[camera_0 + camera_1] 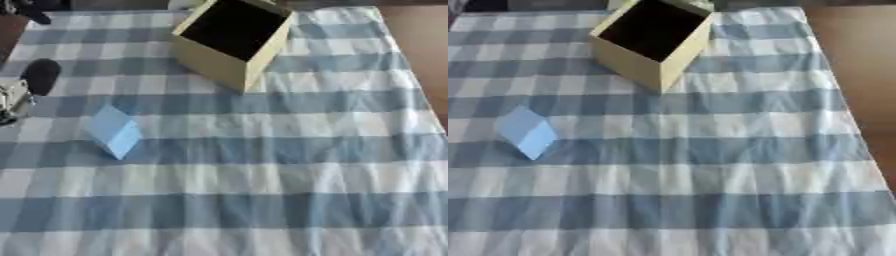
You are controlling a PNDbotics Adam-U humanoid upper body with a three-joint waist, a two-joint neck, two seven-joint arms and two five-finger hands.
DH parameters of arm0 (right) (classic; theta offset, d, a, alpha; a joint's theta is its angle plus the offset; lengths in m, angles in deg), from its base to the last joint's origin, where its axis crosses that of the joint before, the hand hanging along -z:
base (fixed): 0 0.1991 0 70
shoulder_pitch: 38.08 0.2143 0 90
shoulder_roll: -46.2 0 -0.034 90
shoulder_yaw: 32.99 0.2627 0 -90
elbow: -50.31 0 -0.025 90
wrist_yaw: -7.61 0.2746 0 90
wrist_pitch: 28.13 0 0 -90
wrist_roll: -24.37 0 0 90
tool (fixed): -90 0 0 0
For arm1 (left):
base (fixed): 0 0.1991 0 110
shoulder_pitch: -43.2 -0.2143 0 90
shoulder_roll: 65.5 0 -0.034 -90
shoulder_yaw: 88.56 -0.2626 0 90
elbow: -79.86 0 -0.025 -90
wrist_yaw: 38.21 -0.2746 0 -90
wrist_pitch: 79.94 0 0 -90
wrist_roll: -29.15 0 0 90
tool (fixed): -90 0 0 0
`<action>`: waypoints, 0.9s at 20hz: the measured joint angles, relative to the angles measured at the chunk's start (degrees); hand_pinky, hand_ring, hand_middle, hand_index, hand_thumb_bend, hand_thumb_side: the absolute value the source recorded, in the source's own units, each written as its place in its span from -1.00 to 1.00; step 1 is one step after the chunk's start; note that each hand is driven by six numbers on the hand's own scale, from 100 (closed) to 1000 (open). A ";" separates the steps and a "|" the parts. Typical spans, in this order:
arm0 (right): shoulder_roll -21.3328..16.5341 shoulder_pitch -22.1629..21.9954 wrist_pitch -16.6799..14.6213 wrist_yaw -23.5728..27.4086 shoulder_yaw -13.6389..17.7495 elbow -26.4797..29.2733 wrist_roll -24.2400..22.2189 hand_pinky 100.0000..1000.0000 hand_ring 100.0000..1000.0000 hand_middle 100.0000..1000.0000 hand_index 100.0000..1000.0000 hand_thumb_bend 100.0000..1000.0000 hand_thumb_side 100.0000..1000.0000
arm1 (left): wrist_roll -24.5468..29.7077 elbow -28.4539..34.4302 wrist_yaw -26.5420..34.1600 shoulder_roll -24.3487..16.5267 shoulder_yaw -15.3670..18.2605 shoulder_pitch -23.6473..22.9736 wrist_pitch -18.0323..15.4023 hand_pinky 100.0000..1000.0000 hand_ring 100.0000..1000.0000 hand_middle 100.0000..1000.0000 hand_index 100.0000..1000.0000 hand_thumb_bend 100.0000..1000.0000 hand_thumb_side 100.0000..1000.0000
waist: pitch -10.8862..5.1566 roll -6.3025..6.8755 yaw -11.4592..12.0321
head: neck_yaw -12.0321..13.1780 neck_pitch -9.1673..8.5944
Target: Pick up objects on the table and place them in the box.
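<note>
A light blue block lies on the checked cloth at the left, one corner pointing toward me. An open cream box with a dark inside stands at the far middle, turned corner-on. It looks empty as far as its inside shows. Part of my left hand, black with a silver joint below it, shows at the left edge in the left eye view only. It is behind and to the left of the block and does not touch it. My right hand shows in neither view.
A blue and white checked cloth covers the table. Its right edge runs along bare brown surface. A dark shape sits at the far left corner.
</note>
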 measured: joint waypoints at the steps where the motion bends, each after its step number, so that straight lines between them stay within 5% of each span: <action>1: 0.00 0.07 0.00 0.01 -0.11 0.00 -0.05 0.42 0.45 0.36 0.67 -1.00 0.86 | 0.92 0.01 -0.93 -1.50 -0.57 0.61 -0.27 0.33 0.55 0.49 0.78 0.36 0.18 | 0.01 -0.13 -0.17 | 0.15 -0.01; 9: 0.28 0.66 -0.09 0.28 -0.54 0.00 -0.72 0.42 0.45 0.36 0.67 -1.00 0.86 | 7.86 0.03 -7.89 -7.23 -2.68 2.40 -2.49 0.36 0.60 0.56 0.80 0.51 0.10 | 0.15 -0.21 -1.21 | 1.37 -0.36; 18: 0.60 0.73 0.06 0.60 -0.58 0.00 -1.00 0.42 0.45 0.36 0.67 -1.00 0.87 | 15.28 0.04 -15.22 -6.58 -7.13 3.29 -0.47 0.36 0.63 0.63 0.79 0.16 -0.29 | 0.15 0.14 -1.74 | 1.66 -0.47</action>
